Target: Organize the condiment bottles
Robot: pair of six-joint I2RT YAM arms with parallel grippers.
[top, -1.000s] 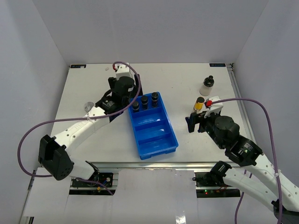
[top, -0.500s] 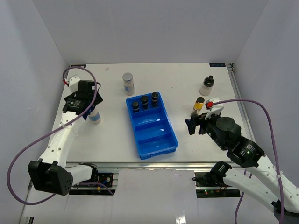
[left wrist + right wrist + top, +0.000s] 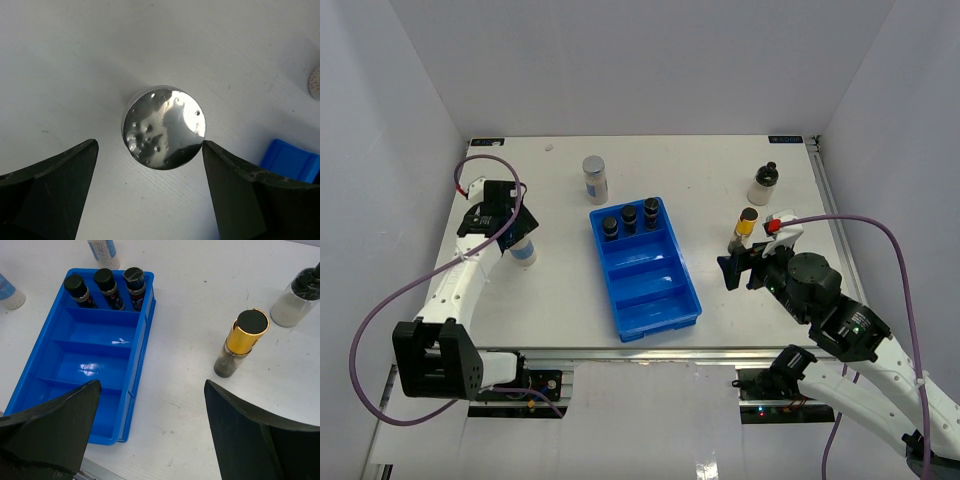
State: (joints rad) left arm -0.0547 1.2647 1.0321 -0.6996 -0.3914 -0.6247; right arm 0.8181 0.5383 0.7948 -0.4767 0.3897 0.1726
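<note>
A clear silver-lidded jar [image 3: 524, 252] stands on the table's left side. My left gripper [image 3: 512, 230] hovers right above it, open. In the left wrist view its shiny lid [image 3: 164, 127] sits between the open fingertips [image 3: 60, 190], the right tip close to its edge. A second silver-lidded jar [image 3: 594, 178] stands behind the blue tray [image 3: 660, 300]. Three dark black-capped jars [image 3: 630, 219] fill the tray's far compartment. My right gripper [image 3: 740, 268] is open and empty, just in front of the yellow dark-capped bottle [image 3: 747, 228]. The whitish black-capped bottle [image 3: 764, 185] stands farther back.
The tray's three nearer compartments [image 3: 95, 367] hold nothing. In the right wrist view the yellow bottle [image 3: 242, 342] stands ahead and to the right of the gripper [image 3: 152, 385], with the whitish bottle [image 3: 297, 297] beyond it. White walls enclose the table on three sides.
My left arm has swung from behind the tray's back-left corner over to the jar on the left, uncovering the second silver-lidded jar. The right arm has barely shifted.
</note>
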